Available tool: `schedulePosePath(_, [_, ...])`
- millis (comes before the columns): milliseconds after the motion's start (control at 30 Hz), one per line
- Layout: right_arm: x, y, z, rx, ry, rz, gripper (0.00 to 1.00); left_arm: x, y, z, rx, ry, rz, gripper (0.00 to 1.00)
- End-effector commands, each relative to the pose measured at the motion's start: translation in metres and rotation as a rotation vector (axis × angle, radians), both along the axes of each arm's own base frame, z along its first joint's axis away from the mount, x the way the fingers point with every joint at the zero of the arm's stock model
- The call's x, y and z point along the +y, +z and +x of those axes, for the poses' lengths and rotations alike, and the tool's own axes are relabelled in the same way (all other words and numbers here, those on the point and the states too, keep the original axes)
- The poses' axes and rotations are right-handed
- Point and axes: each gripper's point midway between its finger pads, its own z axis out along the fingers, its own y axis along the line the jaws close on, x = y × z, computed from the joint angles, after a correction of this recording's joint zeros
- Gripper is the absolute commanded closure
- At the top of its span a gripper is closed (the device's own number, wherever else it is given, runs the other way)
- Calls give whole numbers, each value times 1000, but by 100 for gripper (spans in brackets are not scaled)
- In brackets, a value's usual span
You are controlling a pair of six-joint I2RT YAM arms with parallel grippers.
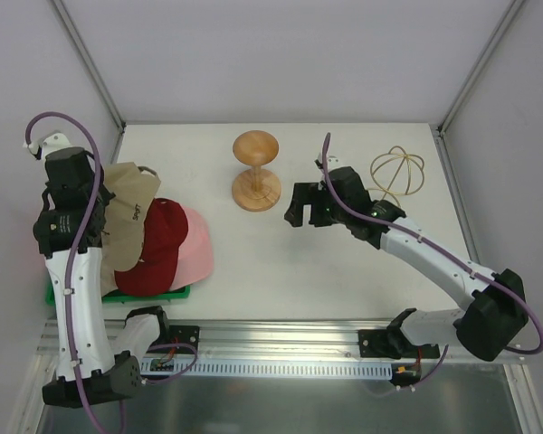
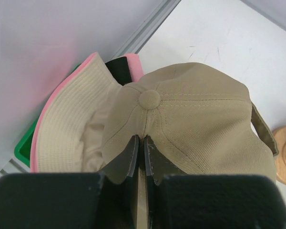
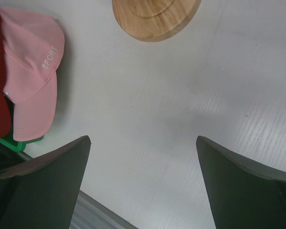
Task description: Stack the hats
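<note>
A pile of hats lies at the table's left on a green tray (image 1: 154,295). My left gripper (image 2: 142,139) is shut on the crown of a beige cap (image 2: 200,119), also seen from above (image 1: 131,194), and holds it over the pile. Under it are a red cap (image 1: 158,244) and a pink cap (image 1: 197,244); the pink cap reads SPORT in the right wrist view (image 3: 31,71). A pink-edged beige hat (image 2: 69,119) lies below the beige cap. My right gripper (image 3: 143,143) is open and empty above bare table.
A wooden mushroom-shaped stand (image 1: 256,170) stands at the table's middle back; its base shows in the right wrist view (image 3: 155,16). A wire ball frame (image 1: 396,174) sits at the back right. Grey walls close in the left, back and right.
</note>
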Motion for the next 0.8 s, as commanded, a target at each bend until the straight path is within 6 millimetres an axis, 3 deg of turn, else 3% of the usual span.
schedulePosePath(0, [12, 26, 6, -44, 22, 44, 1, 0, 24, -8, -42, -19, 33, 100])
schedulePosePath(467, [14, 48, 5, -85, 37, 33, 0, -9, 89, -3, -194, -77, 48, 100])
schedulePosePath(667, [-2, 68, 10, -148, -20, 2, 0, -31, 111, 11, -260, -169, 2, 100])
schedulePosePath(767, [-11, 87, 9, -195, -47, 21, 0, -46, 117, 21, -268, -201, 4, 100])
